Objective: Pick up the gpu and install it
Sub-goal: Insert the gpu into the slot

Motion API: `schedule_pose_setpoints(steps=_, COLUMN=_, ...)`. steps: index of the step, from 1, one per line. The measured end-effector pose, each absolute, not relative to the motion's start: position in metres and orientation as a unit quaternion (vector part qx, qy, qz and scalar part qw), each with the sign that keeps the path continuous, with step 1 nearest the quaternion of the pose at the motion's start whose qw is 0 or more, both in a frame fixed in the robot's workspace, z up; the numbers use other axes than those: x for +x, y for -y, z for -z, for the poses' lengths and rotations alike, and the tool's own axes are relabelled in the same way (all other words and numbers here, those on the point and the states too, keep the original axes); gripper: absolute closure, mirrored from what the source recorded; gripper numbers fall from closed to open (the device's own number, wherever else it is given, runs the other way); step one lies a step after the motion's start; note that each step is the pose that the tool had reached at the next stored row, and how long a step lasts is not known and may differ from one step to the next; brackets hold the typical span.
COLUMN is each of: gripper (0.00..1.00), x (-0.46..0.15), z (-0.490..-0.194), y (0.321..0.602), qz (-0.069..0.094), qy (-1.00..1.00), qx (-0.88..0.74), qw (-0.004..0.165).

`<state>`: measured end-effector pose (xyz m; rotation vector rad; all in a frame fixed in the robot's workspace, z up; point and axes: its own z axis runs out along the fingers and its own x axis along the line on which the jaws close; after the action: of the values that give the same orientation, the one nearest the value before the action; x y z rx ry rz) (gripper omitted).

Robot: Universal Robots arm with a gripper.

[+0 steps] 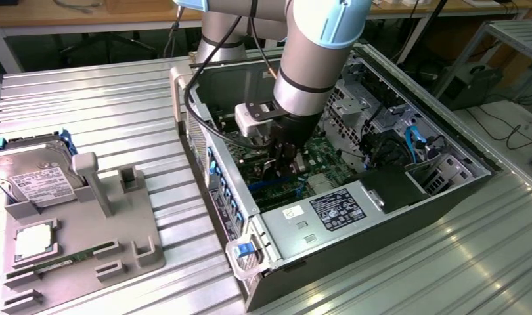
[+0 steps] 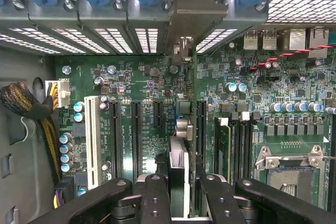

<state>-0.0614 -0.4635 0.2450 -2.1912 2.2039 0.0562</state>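
The black two-fingered claw is pinching the gpu, a thin green circuit-board card seen edge-on with a silver metal end bracket, its fingers pressed against the card's two faces. In the exterior view the claw is reached down inside the open black computer case, which lies on its side on the ribbed metal worktop.

The card hangs straight below the claw, just over the green motherboard. Its long axis runs parallel to the row of long black expansion slots, and its bracket end points at the slotted rear wall of the case. By my judgement it stands in line with a slot, but whether its edge is already seated I cannot tell.
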Motion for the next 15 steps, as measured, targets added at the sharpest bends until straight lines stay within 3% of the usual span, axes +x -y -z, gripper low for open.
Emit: schedule_pose_setpoints(steps=15, gripper=0.72, x=-0.0614, z=-0.2472, y=0.4634, qz=-0.017, qy=-0.710, qx=-0.704, qw=0.016)
